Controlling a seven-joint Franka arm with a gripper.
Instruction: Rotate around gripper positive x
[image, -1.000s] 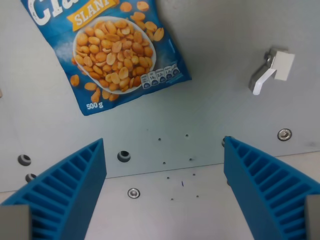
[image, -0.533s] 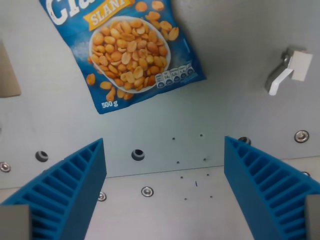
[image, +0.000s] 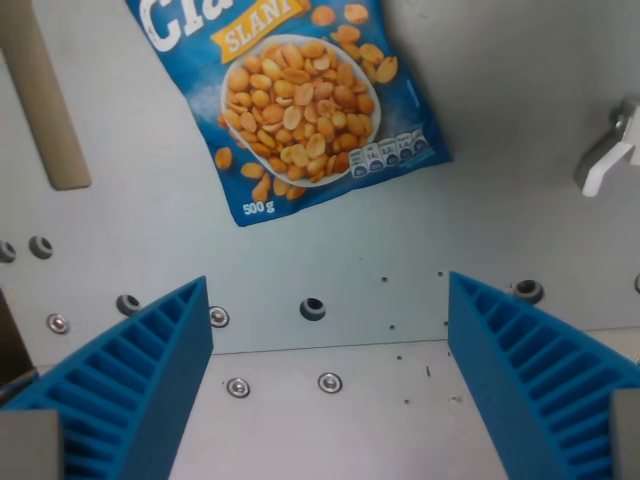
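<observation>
My gripper (image: 328, 375) is open, its two blue ribbed fingers (image: 130, 385) standing wide apart at the bottom of the wrist view, with nothing between them. Beyond them, at the top centre, a blue bag of salted peanuts (image: 300, 95) lies flat on the grey metal table (image: 480, 220), marked 500 g and cut off by the top edge. The bag is well apart from both fingers.
A beige strip (image: 45, 100) lies at the wrist view's upper left. A white and grey bracket (image: 608, 160) sits at the right edge. Bolt holes (image: 313, 308) and screws (image: 329, 382) dot the plate along a seam between the fingers.
The whole scene has slid toward the wrist view's right, so the camera has moved. The beige strip has come into view at the left and the bracket is nearly out at the right. Fingers unchanged.
</observation>
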